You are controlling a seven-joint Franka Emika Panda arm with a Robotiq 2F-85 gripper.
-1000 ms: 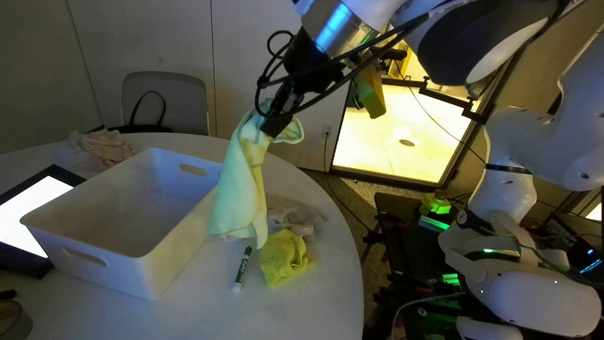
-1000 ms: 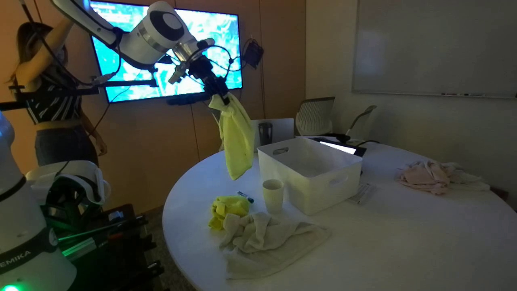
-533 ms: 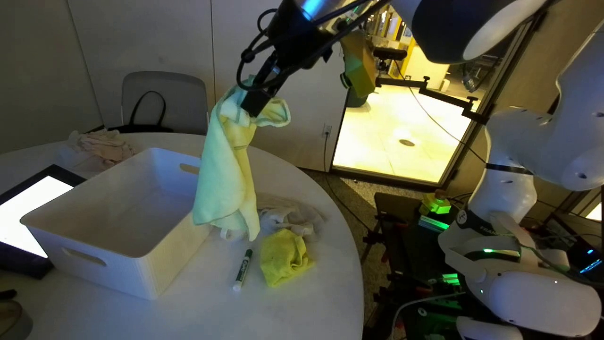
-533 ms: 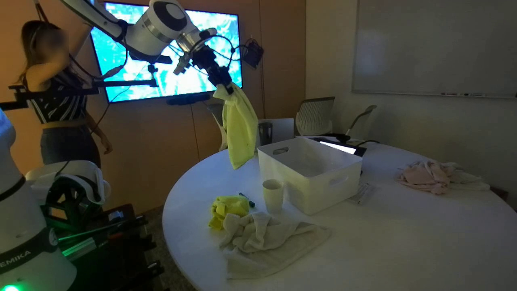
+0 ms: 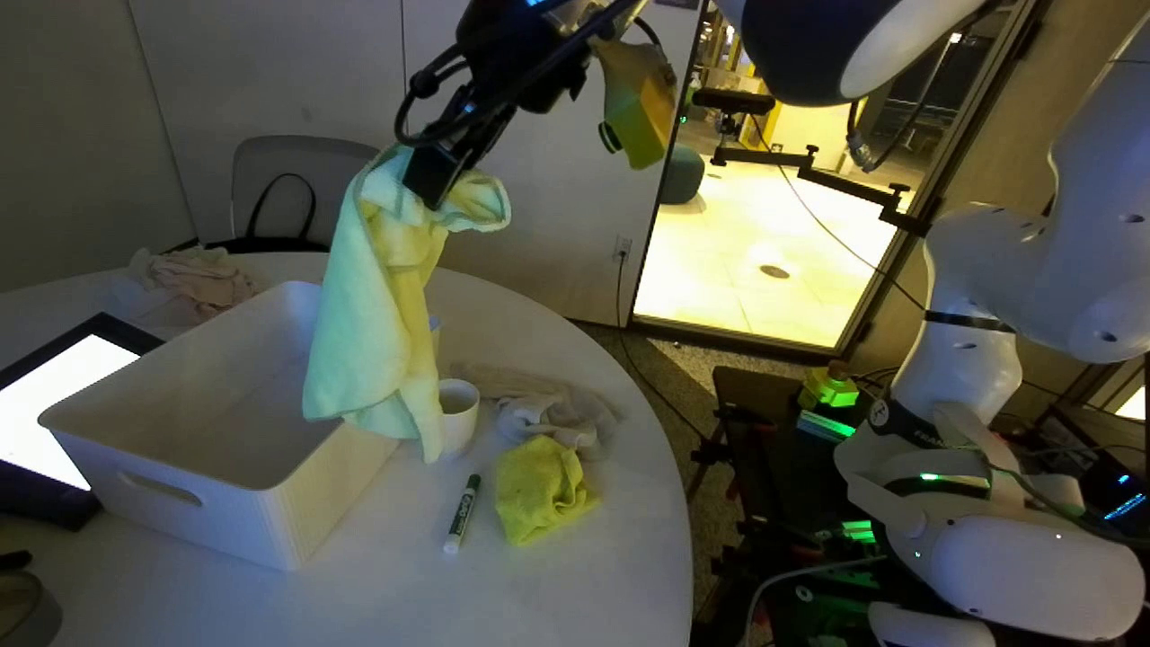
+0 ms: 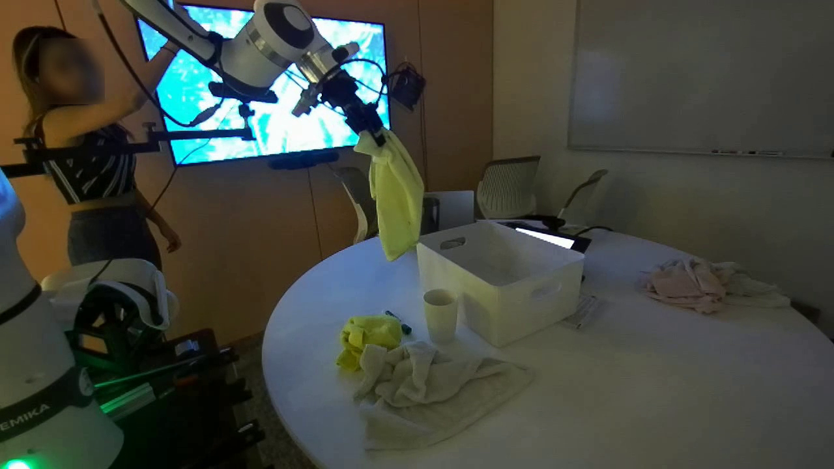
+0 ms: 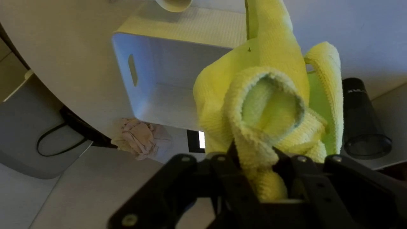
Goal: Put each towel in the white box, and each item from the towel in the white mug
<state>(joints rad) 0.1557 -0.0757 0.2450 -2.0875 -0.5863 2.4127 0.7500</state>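
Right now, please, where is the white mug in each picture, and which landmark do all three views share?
In an exterior view: white mug, left of centre, below the middle, partly behind the hanging towel.
In an exterior view: white mug, just right of centre, below the middle.
Wrist view: white mug, cut by the top edge, left of centre.
Shared landmark: the white box.

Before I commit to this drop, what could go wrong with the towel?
The towel hangs loose below the fingers, so its lower end could catch on the rim of the white box or drape outside. If it swings low, it might knock the white mug standing beside the box. In the wrist view the towel hides part of the box, so the drop could be misjudged.
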